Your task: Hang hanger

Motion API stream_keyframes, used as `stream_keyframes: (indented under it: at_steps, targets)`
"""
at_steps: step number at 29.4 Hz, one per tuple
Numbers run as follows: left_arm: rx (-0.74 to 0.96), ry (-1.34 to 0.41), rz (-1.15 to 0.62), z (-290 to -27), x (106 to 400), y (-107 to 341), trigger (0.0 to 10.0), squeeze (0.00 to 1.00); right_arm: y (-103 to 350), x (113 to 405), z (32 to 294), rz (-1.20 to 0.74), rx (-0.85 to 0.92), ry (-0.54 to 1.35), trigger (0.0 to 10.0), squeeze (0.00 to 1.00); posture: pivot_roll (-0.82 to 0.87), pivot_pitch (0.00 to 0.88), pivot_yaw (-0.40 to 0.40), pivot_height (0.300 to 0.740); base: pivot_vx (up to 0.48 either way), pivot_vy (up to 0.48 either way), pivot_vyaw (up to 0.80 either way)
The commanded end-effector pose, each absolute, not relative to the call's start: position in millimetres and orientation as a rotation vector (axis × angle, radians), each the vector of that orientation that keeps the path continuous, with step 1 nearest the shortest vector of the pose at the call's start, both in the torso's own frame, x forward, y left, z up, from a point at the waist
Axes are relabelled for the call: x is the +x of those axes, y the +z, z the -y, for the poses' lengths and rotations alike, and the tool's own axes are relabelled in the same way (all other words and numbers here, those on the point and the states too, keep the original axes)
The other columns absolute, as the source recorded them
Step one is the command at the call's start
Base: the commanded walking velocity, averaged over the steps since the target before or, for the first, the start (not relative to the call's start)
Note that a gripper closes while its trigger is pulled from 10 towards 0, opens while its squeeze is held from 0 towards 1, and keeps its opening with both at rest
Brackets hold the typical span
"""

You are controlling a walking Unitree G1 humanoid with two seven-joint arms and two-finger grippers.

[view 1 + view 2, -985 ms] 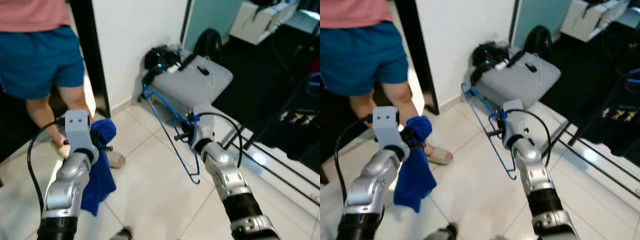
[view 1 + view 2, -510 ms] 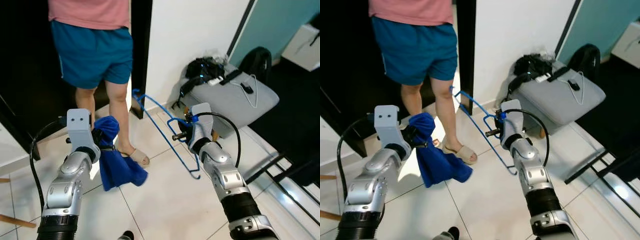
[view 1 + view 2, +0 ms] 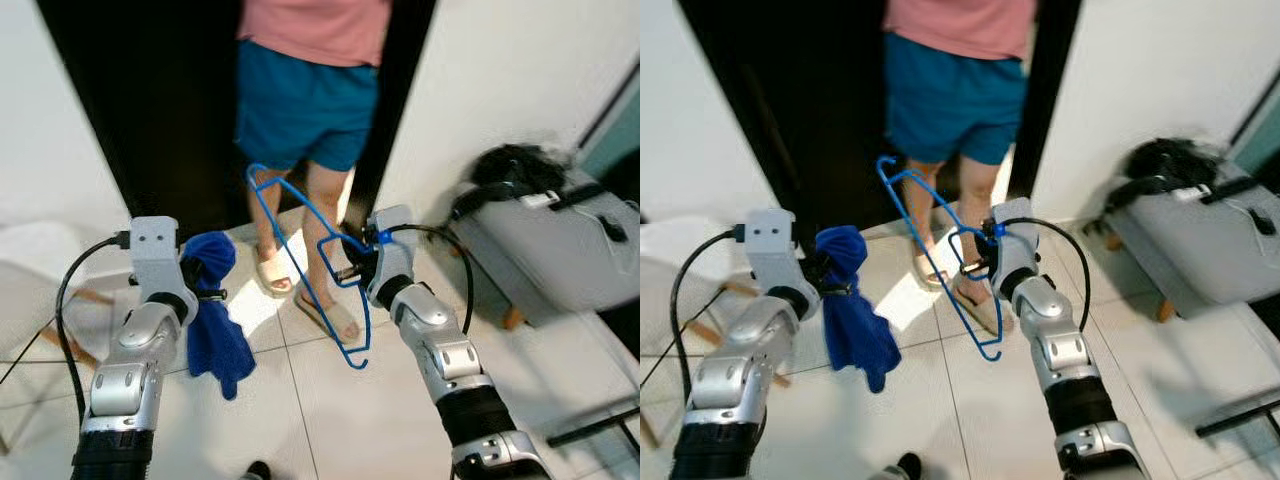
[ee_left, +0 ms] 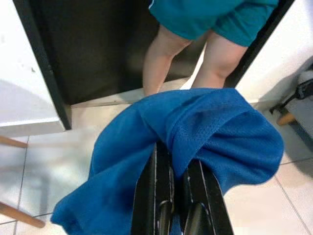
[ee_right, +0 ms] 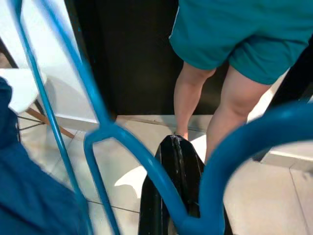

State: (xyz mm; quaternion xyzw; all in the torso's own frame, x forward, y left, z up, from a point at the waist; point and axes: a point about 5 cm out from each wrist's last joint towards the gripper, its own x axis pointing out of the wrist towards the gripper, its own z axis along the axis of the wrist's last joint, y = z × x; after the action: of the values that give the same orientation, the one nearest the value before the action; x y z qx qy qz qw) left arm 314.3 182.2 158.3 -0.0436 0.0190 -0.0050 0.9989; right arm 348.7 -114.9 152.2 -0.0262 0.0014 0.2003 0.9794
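Right pincer [image 5: 182, 147] gripping blue hanger [image 3: 300, 215], left pincer [image 4: 177, 196] gripping cloth [image 4: 205, 127]

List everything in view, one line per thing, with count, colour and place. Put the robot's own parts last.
hanger: one, blue wire, held up in the right gripper, in front of the person's legs.
cloth: one, blue, hanging from the left gripper.
person: one, pink top and teal shorts, standing in the dark doorway ahead.
sandals: two, beige, on the person's feet on the tiled floor.
bench: one, grey with wooden legs, by the white wall on the right.
bag: one, black, on the bench's back end.
left gripper: one, black fingers, shut on the cloth.
right gripper: one, black fingers, shut on the hanger.
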Motion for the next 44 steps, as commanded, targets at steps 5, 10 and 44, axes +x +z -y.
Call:
stream_keyframes:
  at_steps: [5,10,44]
  targets:
    - [-0.07,-0.015,-0.041,-184,310,157,10.0,0.0,155,348,113,0.008,-0.002,0.412,10.0,0.0,0.02,0.139,-0.086,0.74,0.0,0.0,0.8]
    - [-0.072,-0.009,-0.048,-186,309,156,10.0,0.0,155,348,111,0.007,0.008,0.418,10.0,0.0,0.03,0.138,-0.087,0.74,0.0,0.0,0.8]
    - [-0.034,0.24,-0.142,-200,313,154,10.0,0.0,156,349,116,0.008,0.015,0.398,10.0,0.0,0.02,0.173,-0.082,0.74,0.0,0.0,0.8]
